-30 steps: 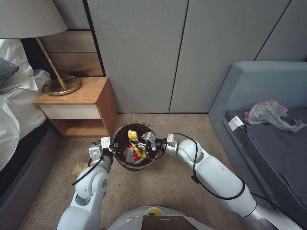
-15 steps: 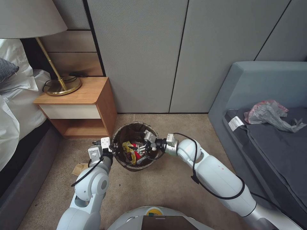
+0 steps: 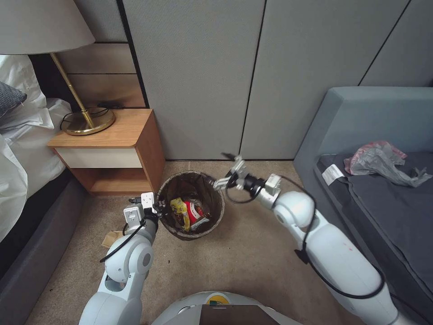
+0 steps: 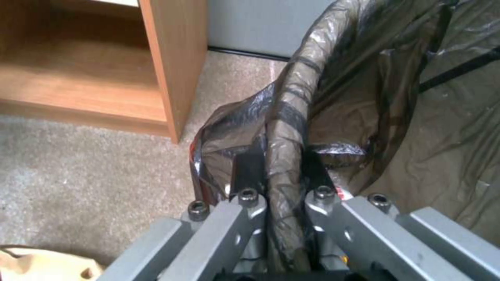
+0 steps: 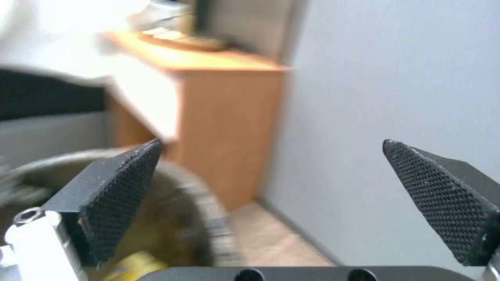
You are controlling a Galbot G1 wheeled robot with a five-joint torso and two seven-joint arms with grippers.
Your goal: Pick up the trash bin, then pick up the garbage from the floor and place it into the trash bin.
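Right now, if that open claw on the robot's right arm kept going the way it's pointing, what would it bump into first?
Most likely the grey wall panel. The right gripper is open, beside the trash bin and aimed past its rim; the right wrist view shows the wall between its fingertips. Depth is hard to judge.

Trash bin (image 3: pixel 191 205) on floor between nightstand (image 3: pixel 112 149) and sofa (image 3: pixel 361 149)

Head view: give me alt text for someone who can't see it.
The left gripper pinches the rim of the bag-lined trash bin, which holds yellow and red garbage. The right gripper hangs open beside the bin, near the wall. A wooden nightstand stands beside it.
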